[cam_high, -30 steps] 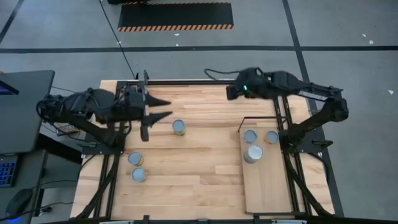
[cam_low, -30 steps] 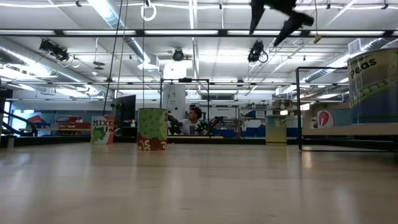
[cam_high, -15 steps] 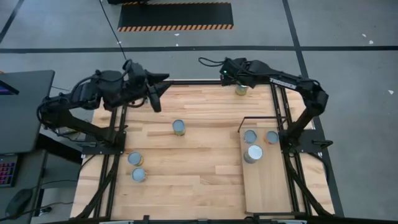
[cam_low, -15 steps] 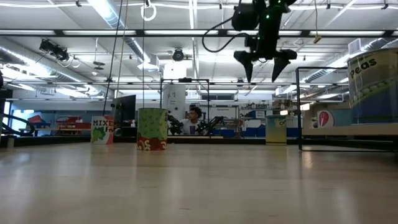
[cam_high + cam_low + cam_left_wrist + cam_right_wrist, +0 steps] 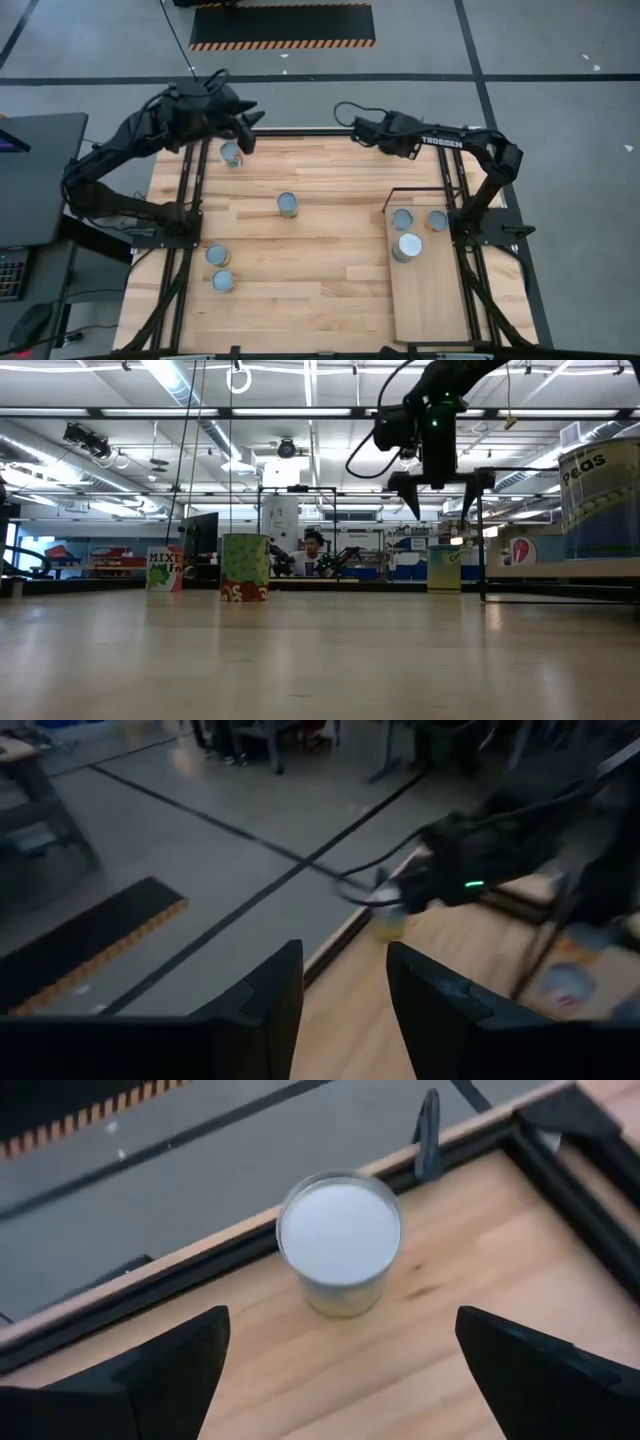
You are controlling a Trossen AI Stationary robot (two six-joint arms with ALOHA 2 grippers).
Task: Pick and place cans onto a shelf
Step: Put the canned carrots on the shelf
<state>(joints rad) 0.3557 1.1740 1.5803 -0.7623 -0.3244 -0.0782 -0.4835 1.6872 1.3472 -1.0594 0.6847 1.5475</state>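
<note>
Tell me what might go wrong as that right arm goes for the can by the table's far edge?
The can stands close beside the black frame at the table's far edge, so a nudge from the open right gripper could tip it or push it against the frame. The shelf already holds three cans bunched at one end; setting another down near them could knock one over.

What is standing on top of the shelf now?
Three cans stand upright at the shelf end nearest the right arm. The rest is bare. Nothing covers it.
</note>
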